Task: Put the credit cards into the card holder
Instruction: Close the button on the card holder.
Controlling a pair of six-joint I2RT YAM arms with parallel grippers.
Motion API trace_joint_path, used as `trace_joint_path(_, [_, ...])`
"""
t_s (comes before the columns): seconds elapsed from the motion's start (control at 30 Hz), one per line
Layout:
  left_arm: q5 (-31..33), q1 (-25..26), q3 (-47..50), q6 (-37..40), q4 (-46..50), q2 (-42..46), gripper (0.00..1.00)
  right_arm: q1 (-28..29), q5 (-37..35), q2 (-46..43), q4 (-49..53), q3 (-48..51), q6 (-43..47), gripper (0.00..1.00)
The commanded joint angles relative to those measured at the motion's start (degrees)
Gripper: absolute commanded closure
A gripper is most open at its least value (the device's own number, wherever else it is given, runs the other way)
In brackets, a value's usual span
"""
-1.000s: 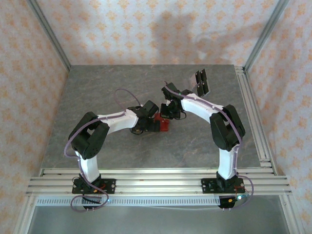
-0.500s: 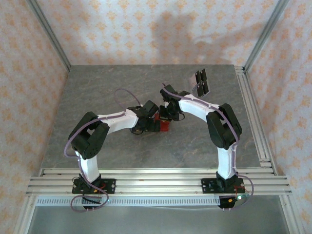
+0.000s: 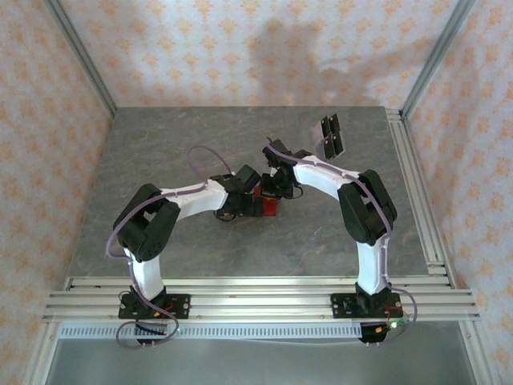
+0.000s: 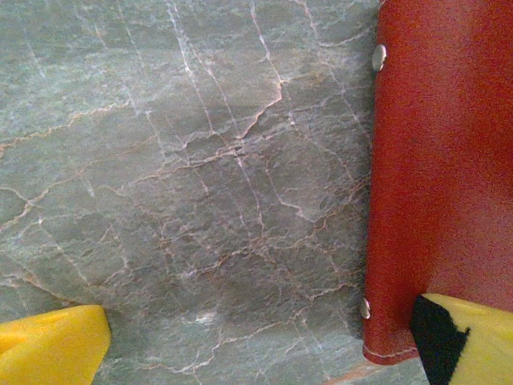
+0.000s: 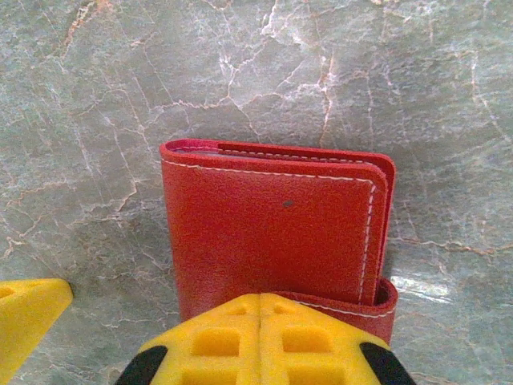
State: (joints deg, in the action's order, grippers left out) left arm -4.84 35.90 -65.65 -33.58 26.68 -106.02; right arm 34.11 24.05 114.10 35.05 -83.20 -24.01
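right gripper (image 5: 260, 341), jaws pressed together, sits over the red card holder (image 5: 272, 233)'s near edge. left gripper (image 4: 256, 345) is spread wide, one fingertip over the holder's corner.

Card holder (image 4: 441, 184) partly off-frame

The card holder (image 3: 268, 208) lies on the table (image 3: 176, 136); credit cards (image 3: 332, 136) well behind, rightward.
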Motion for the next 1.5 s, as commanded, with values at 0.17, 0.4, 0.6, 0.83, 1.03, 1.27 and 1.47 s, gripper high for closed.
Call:
trace_joint_path(0.17, [3.1, -0.5, 0.6, -0.4, 3.1, -3.1, 0.01, 0.9, 0.6, 0.7, -0.8, 0.6, -1.1, 1.00])
trace_joint_path(0.4, [3.2, -0.5, 0.6, -0.6, 3.1, -3.0, 0.01, 1.1, 0.8, 2.2, -1.4, 1.4, -1.4, 1.00])
trace_joint_path(0.6, [3.2, -0.5, 0.5, -0.5, 3.3, -3.0, 0.01, 1.0, -0.3, 2.7, -1.6, 2.8, -1.4, 1.00])
trace_joint_path(0.83, [3.1, -0.5, 0.6, -0.4, 3.1, -3.0, 0.01, -1.4, -0.4, 2.5, -4.4, 6.2, -2.4, 1.00])
trace_joint_path(1.03, [3.2, -0.5, 0.5, -0.4, 3.2, -3.1, 0.01, -3.1, 0.5, 3.0, -5.8, 8.2, -2.5, 1.00])
trace_joint_path(1.27, [3.2, -0.5, 0.3, -0.3, 3.5, -3.1, 0.01, -5.1, 1.0, 2.6, -9.0, 13.3, -3.5, 1.00])
trace_joint_path(1.47, [3.4, -0.5, 0.2, -0.4, 3.9, -2.7, 0.01, -5.8, 1.3, 1.6, -11.5, 17.3, -4.1, 1.00])
